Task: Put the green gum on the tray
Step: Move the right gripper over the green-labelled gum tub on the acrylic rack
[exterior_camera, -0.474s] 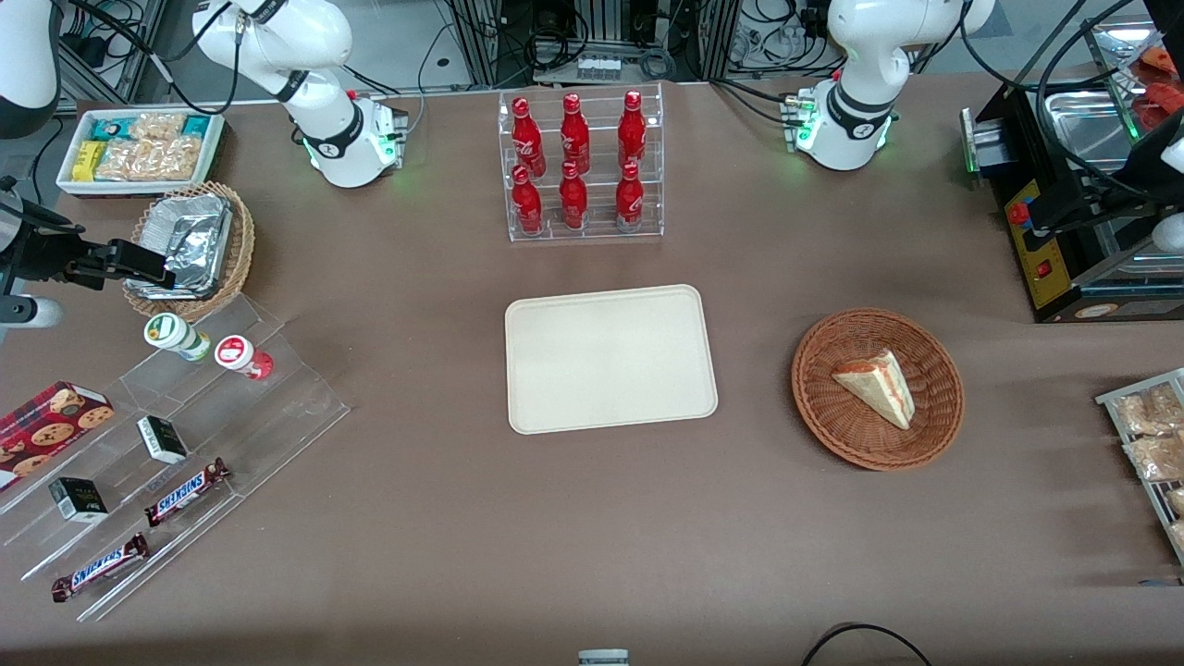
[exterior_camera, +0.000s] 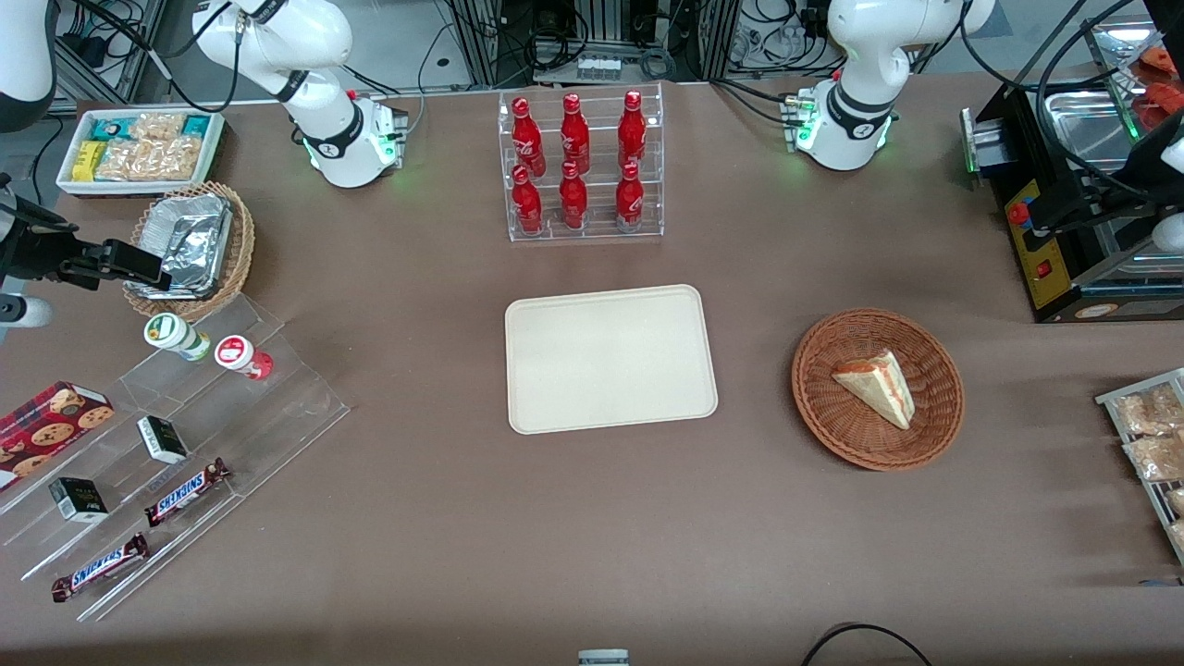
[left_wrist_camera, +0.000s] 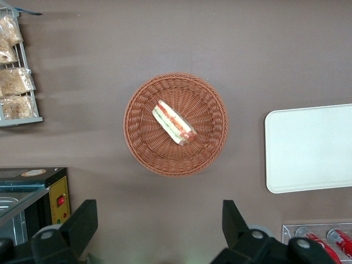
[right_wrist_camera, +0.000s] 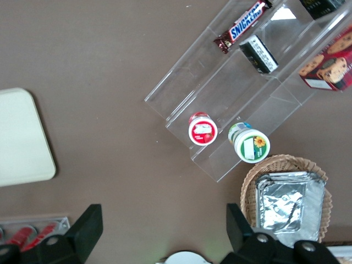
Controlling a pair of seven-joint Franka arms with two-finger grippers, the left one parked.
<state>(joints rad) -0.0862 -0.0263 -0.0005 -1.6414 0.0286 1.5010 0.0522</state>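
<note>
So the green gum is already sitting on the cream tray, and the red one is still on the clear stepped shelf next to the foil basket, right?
Not quite. The green gum is not on the tray; the front view shows it on the clear stepped shelf, beside the red gum, near the foil basket. The tray holds nothing. The gripper hangs open above the basket, holding nothing.

Green gum (exterior_camera: 172,335) stands beside red gum (exterior_camera: 240,356), claw (exterior_camera: 139,265) above.

six red cola bottles (exterior_camera: 573,166), two snickers bars (exterior_camera: 188,491), two gum bottles (exterior_camera: 208,345), two wicker baskets (exterior_camera: 877,388), one cream tray (exterior_camera: 609,358), one gripper (exterior_camera: 139,264).
</note>
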